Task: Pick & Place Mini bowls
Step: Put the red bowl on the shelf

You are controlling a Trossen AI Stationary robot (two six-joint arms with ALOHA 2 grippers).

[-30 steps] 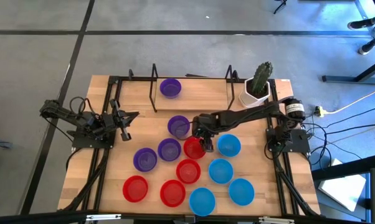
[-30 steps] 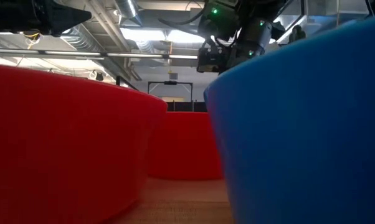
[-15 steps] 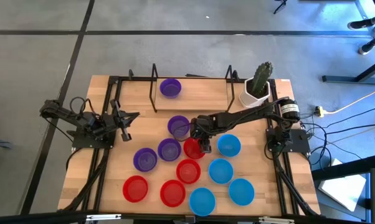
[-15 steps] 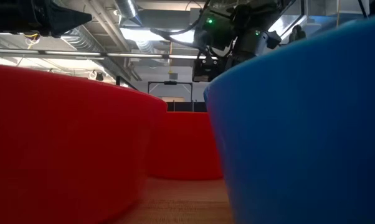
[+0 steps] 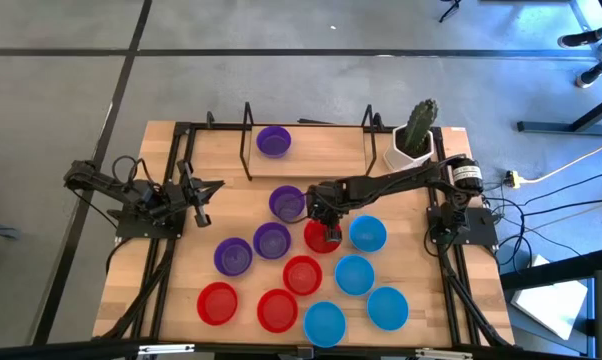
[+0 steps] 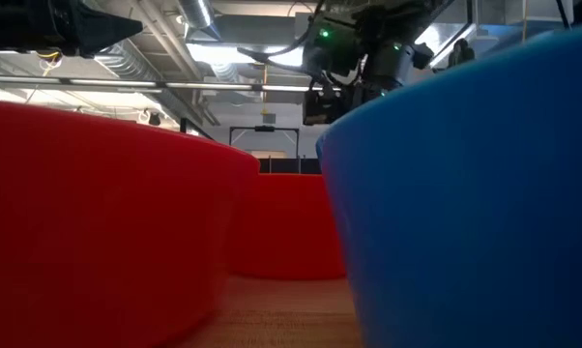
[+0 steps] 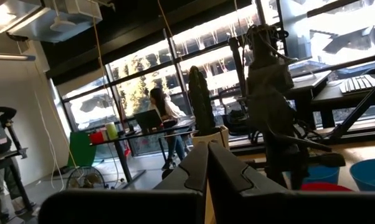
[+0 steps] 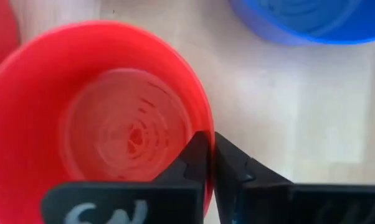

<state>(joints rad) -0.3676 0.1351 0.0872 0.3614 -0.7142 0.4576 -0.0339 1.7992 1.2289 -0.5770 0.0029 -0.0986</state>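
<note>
Several mini bowls in purple, red and light blue lie spread over the wooden table (image 5: 181, 290). One purple bowl (image 5: 273, 141) stands apart at the far edge. My right gripper (image 5: 329, 233) is shut on a red bowl (image 5: 316, 238) at the table's middle, next to a blue bowl (image 5: 367, 233). My left gripper (image 5: 203, 200) waits shut at the table's left side, clear of the bowls; its joined fingers (image 7: 200, 171) show in the left wrist view. My right gripper pinches the red bowl's rim (image 8: 204, 121) on the side facing the blue bowl. One finger is inside the bowl and one outside. The fingers (image 8: 197, 155) come steeply from above, slanting in from the table's right. The bowl sits upright with its bottom on the table.
A white pot with a green cactus (image 5: 413, 138) stands at the far right corner. A black wire rack (image 5: 246, 150) frames the far purple bowl. A purple bowl (image 5: 287, 203) and a red bowl (image 5: 302, 274) lie close to the held one. The low view is filled by a red bowl (image 6: 107, 222) and a blue bowl (image 6: 465, 193).
My right gripper has shut on the red bowl's rim while staying over the same spot. The bowl stays on the table.
</note>
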